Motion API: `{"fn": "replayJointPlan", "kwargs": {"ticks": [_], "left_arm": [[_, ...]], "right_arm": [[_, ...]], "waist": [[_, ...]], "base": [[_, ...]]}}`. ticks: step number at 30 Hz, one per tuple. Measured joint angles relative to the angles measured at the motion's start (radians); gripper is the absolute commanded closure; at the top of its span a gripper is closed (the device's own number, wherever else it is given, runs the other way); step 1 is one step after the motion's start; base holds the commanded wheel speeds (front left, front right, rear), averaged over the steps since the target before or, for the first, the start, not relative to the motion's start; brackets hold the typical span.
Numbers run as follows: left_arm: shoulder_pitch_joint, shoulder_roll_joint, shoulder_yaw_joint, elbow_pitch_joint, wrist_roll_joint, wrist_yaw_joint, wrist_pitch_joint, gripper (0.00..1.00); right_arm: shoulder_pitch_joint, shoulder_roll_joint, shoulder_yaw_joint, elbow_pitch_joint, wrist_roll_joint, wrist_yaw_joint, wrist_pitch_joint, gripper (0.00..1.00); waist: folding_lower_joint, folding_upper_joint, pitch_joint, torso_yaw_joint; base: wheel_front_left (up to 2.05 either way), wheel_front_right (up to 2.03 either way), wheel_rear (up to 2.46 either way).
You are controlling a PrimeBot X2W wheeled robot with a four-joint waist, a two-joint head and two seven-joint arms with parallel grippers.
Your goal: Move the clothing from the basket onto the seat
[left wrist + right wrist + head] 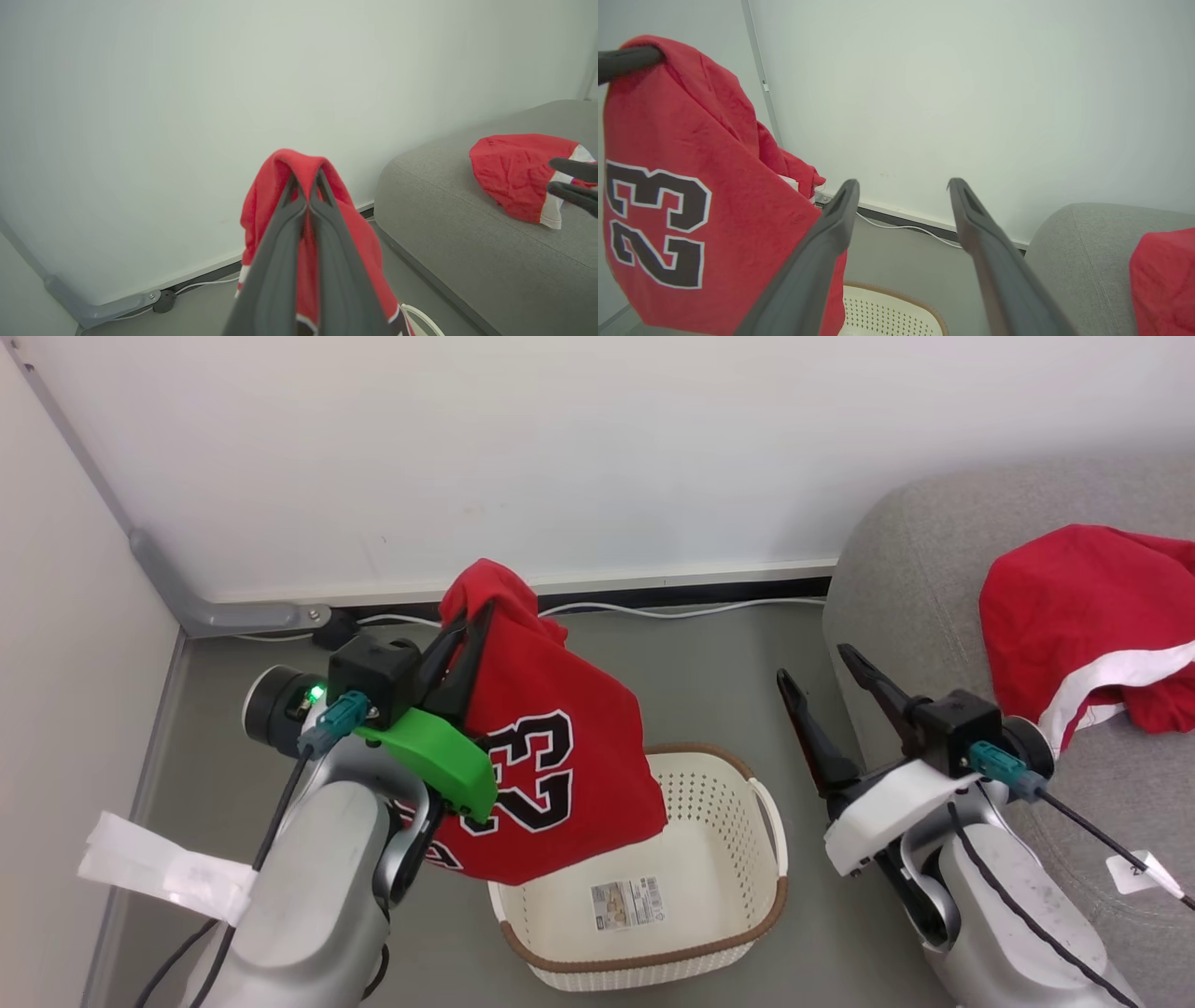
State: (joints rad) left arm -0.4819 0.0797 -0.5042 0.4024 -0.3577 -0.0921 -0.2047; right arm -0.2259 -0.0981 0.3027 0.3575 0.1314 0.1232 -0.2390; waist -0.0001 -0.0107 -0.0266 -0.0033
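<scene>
The pale wall [560,448] runs behind everything, and against it on the robot's right stands the seat [915,569], a big light-grey sofa with rounded edges. One piece of the clothing, a red garment with a wide white hem band [1074,607], lies crumpled on the seat's cushion. On the grey floor [709,653] just beside the seat, between the two arms, sits the cream perforated basket [719,821] with its brown rim. The other piece of clothing, the red jersey [569,709] with the black-and-white "23", hangs in the air over the basket's left side, draped from the left gripper [476,613]. That gripper's dark fingers are pinched together on a fold at the top of the cloth. I can't tell whether the jersey's lower edge touches the basket. The right gripper [814,665] hovers next to the seat's front edge with its fingers spread wide apart and nothing between them. A white cable [653,609] trails along the foot of the wall, and a small label sticker [627,903] shows on the basket's bare bottom.
</scene>
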Motion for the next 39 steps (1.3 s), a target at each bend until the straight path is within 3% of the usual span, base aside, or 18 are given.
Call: {"fn": "replayJointPlan", "kwargs": {"ticks": [7, 20, 30, 39], "left_arm": [[0.002, 0.018, -0.053, -0.058, 0.022, -0.013, 0.006, 1.0], [0.023, 0.032, -0.128, -0.137, 0.027, -0.023, 0.019, 1.0], [0.037, 0.03, -0.188, -0.18, 0.025, -0.031, 0.044, 1.0], [0.047, 0.03, -0.223, -0.209, 0.018, -0.032, 0.06, 1.0]], "right_arm": [[-0.041, -0.027, 0.077, 0.025, 0.003, 0.0, 0.03, 0.0], [-0.11, -0.091, 0.313, 0.064, 0.132, 0.0, 0.09, 0.0], [-0.17, -0.168, 0.529, 0.065, 0.301, 0.001, 0.15, 0.0], [-0.276, -0.245, 0.759, -0.016, 0.473, 0.001, 0.22, 0.0]], "waist": [[0.0, 0.0, 0.006, 0.002], [0.0, 0.0, 0.018, 0.013], [0.0001, 0.0, 0.019, 0.028], [0.0, 0.0, 0.016, 0.049]], "base": [[0.0, 0.0, 0.0], [0.0, 0.0, 0.0], [0.0, 0.0, 0.0], [0.0, 0.0, 0.0]]}}
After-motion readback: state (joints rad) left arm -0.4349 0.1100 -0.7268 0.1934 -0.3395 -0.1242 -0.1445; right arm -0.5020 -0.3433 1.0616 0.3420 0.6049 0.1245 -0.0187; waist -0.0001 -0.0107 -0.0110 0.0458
